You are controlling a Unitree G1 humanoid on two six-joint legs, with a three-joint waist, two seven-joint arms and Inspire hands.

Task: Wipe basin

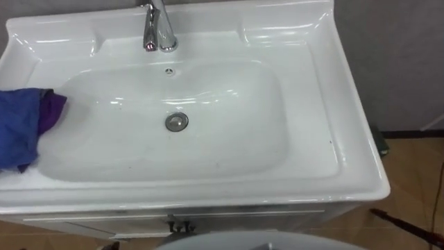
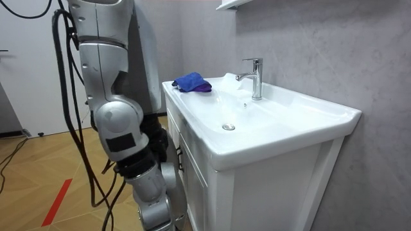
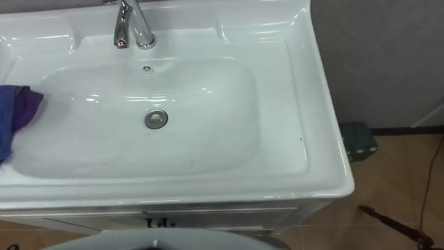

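Observation:
The white basin (image 1: 229,132) lies just below me, its bowl wide and shallow, with a round metal drain (image 1: 176,122) in the middle. A blue and purple cloth (image 1: 21,128) is bunched on the basin's left rim and hangs a little into the bowl. A chrome tap (image 1: 156,28) rises from the back ledge. In the room view I stand close to the front of the basin (image 2: 308,112), with the cloth (image 2: 192,82) at its far end and one arm hanging beside the cabinet.
The basin sits on a white cabinet (image 2: 257,192) against a grey wall. A dark green object (image 3: 357,141) lies on the wooden floor by the wall to the right. A white shelf (image 2: 231,4) hangs above the tap.

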